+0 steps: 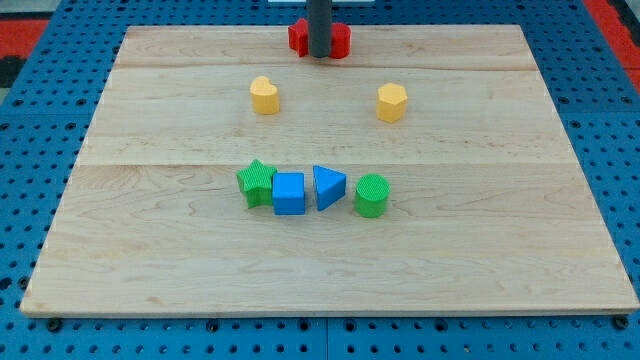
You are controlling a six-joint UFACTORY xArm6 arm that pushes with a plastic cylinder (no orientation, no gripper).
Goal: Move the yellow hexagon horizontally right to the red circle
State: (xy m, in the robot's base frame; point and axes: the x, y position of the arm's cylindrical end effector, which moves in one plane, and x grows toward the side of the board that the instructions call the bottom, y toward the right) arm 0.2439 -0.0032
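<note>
The yellow hexagon (391, 102) lies in the upper right part of the wooden board (500, 250). Red block material (340, 40) sits at the view's top centre, partly hidden behind my rod, so I cannot tell its shape or whether it is one block or two. My tip (320, 55) rests right in front of the red, up and to the left of the yellow hexagon and well apart from it.
A yellow heart (264, 96) lies left of the hexagon, at about the same height. A row in the board's middle holds a green star (257, 182), a blue square (289, 193), a blue triangle (328, 186) and a green circle (371, 195).
</note>
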